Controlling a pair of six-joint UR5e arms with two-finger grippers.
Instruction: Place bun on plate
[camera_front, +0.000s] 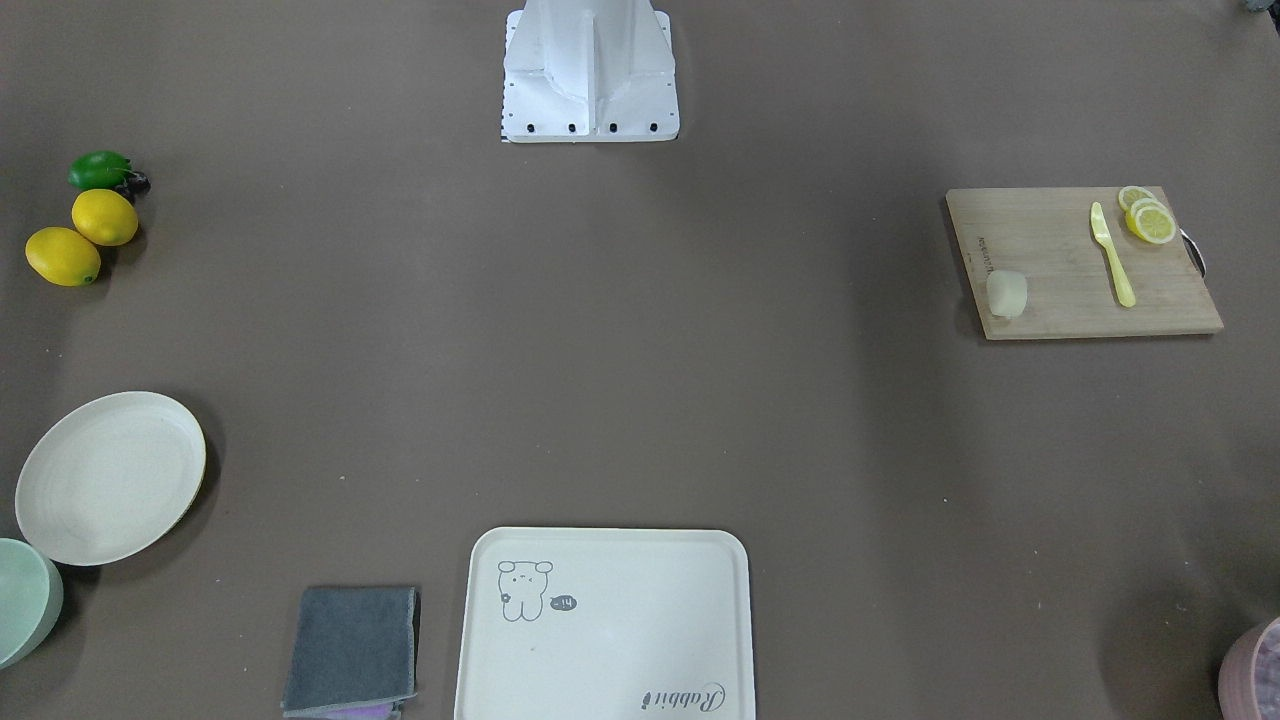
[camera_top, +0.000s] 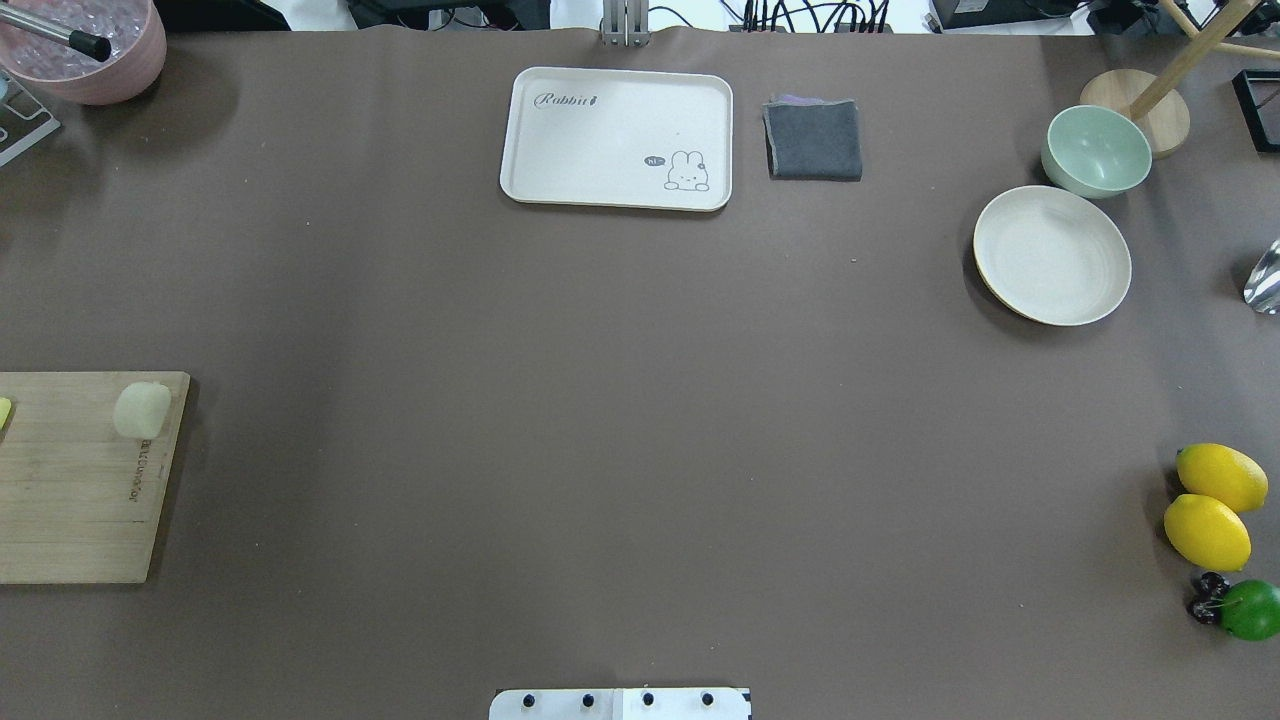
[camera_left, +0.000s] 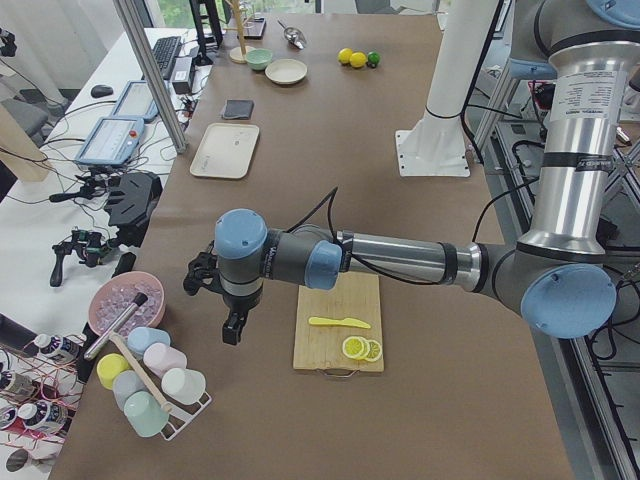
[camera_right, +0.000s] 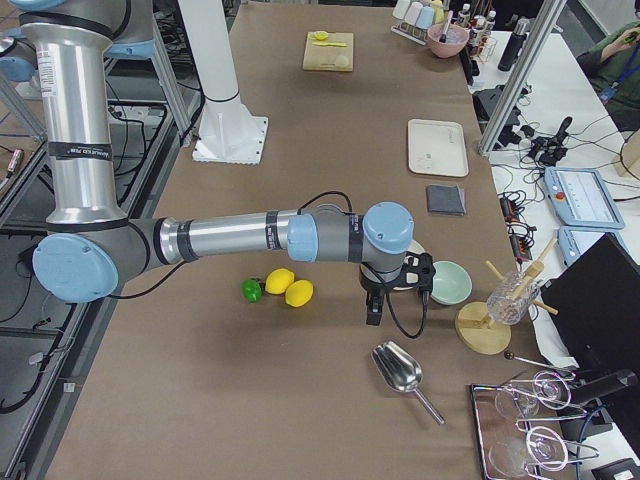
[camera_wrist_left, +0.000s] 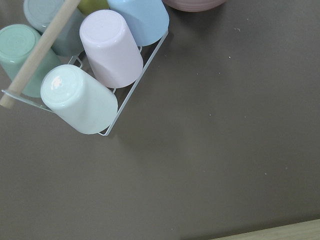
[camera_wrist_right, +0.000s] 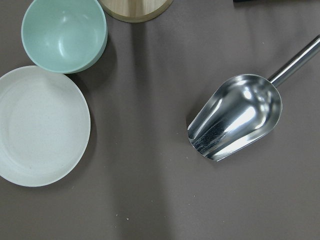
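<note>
The pale cream bun (camera_front: 1007, 294) (camera_top: 142, 410) lies on a corner of the wooden cutting board (camera_front: 1080, 262), on my left side. Far across the table, the round cream plate (camera_front: 110, 477) (camera_top: 1052, 255) (camera_wrist_right: 40, 125) sits empty on my right side. My left gripper (camera_left: 233, 330) shows only in the exterior left view; it hangs over the table between the board and a cup rack, and it is open. Only the exterior right view shows my right gripper (camera_right: 375, 312), low beside the plate and the green bowl, also open.
A yellow knife (camera_front: 1112, 254) and lemon slices (camera_front: 1148, 218) lie on the board. A cream tray (camera_front: 605, 620) and grey cloth (camera_front: 352, 650) sit at the far edge. A green bowl (camera_top: 1096, 150), two lemons (camera_top: 1208, 505), a lime (camera_top: 1250, 610), a metal scoop (camera_wrist_right: 235, 117) and cups (camera_wrist_left: 95, 70) are nearby.
</note>
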